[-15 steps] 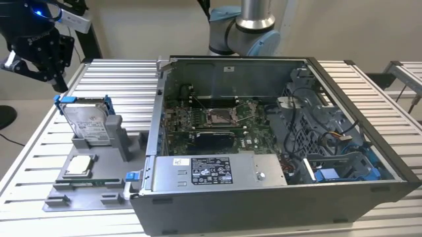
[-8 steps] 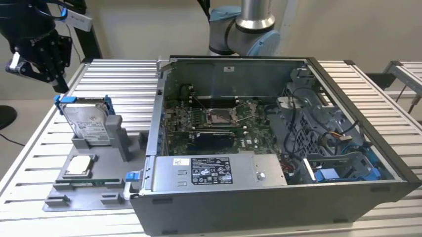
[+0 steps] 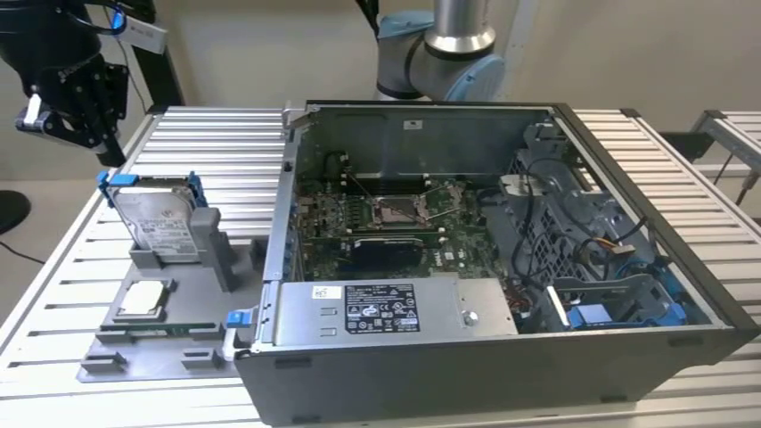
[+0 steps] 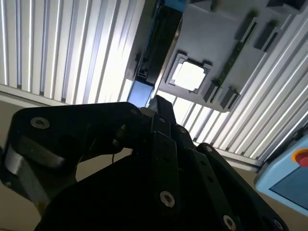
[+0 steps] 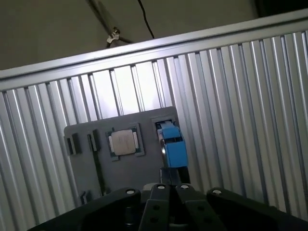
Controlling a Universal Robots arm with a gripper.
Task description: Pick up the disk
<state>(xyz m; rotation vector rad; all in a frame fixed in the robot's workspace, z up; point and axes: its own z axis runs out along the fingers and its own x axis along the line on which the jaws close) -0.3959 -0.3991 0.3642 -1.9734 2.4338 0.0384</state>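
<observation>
Surface (image 3: 226,134): ribbed aluminium slats. A second slatted surface (image 3: 728,134) stands apart, past the edge on the exterior view's right. Room: plain beige wall and floor beyond.

Near corner, exterior view's left: one grey fixture plate (image 3: 155,343), lying flat. One square silver chip (image 3: 143,299) sits flat in a recess of it.

Just behind the chip, on the same plate: one disk (image 3: 160,218). It stands on edge in a grey holder, label side toward the near edge, blue bracket around it. Nothing touches it. In the first wrist view the disk (image 5: 172,144) shows edge-on beside the chip (image 5: 122,143).

Middle of surface: one computer case (image 3: 476,374), open on top. Inside, one grey box with black label (image 3: 380,308) lies along the near wall, with one green board (image 3: 380,214) behind it.

Far edge: one arm base (image 3: 446,53).

By the far corner, exterior view's left: one black gripper (image 3: 89,125) hangs in the air, close to the disk. Released or clenched: cannot tell.
</observation>
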